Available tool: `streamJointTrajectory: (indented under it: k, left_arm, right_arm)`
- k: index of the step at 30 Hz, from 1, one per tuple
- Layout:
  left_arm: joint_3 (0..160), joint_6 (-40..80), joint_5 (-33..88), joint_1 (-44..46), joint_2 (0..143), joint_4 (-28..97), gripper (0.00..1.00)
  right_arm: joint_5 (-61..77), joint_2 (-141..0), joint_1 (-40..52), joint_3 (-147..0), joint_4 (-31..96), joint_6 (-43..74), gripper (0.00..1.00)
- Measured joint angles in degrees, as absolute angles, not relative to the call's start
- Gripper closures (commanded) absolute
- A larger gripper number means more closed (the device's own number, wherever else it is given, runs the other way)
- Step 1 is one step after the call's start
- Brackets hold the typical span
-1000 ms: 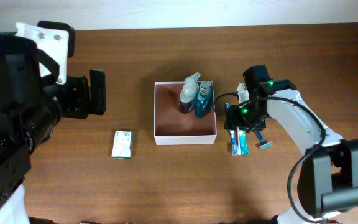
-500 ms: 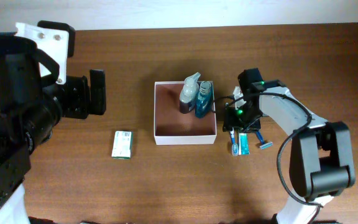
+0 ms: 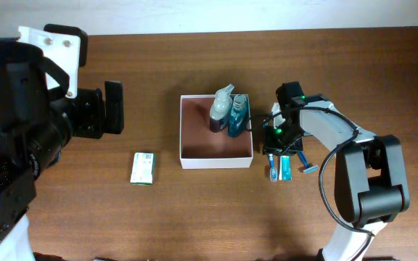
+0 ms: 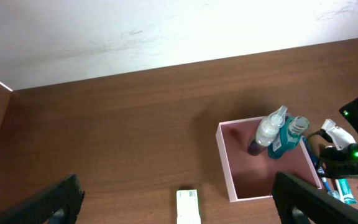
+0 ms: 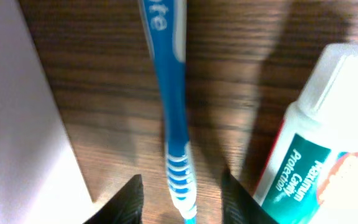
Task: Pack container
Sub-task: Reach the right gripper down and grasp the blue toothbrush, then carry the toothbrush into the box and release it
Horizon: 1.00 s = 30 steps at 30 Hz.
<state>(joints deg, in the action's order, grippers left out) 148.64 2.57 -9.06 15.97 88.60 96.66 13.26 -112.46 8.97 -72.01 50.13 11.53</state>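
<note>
The container (image 3: pixel 216 161), a square white-walled box with a reddish-brown inside, sits mid-table. A clear spray bottle (image 3: pixel 221 106) and a blue bottle (image 3: pixel 239 114) stand in its far right corner. My right gripper (image 3: pixel 273 142) is low beside its right wall, over a blue toothbrush (image 3: pixel 272 168). In the right wrist view the fingers (image 5: pixel 182 200) straddle the toothbrush handle (image 5: pixel 169 106) and are closing on it, with the container wall (image 5: pixel 17 124) at left. My left gripper (image 4: pixel 179 208) is open, empty and high above the table's left side.
A toothpaste tube (image 3: pixel 284 167) (image 5: pixel 319 155) and a blue razor (image 3: pixel 308 165) lie right of the toothbrush. A small green-and-white flat packet (image 3: pixel 144 167) lies left of the container; it also shows in the left wrist view (image 4: pixel 188 204).
My right gripper has moved a little left toward the container's wall and settled lower over the toothbrush. The left arm has not moved.
</note>
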Motion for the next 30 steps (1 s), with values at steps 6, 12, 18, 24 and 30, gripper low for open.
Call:
streamJointTrajectory:
  k: [6, 12, 18, 24, 30]
  left_arm:
    - [148.6, 2.6, -9.1, 16.0, 88.6, 96.7, 0.01]
    - [148.6, 2.6, -9.1, 16.0, 88.6, 96.7, 0.01]
    - [148.6, 2.6, -9.1, 16.0, 88.6, 96.7, 0.01]
    - [148.6, 2.6, -9.1, 16.0, 88.6, 96.7, 0.01]
    - [148.6, 2.6, -9.1, 16.0, 88.6, 96.7, 0.01]
  right_arm:
    - [6.9, -112.5, 10.0, -72.0, 50.4, 13.1, 0.66]
    - [3.8, -112.5, 11.3, -72.1, 50.4, 13.2, 0.78]
    - [2.8, -112.6, 11.3, -72.1, 50.5, 13.5, 0.79]
    - [3.2, -112.6, 11.2, -72.1, 51.2, 13.6, 0.96]
    - [3.7, -112.5, 11.2, -73.1, 58.3, 13.6, 0.96]
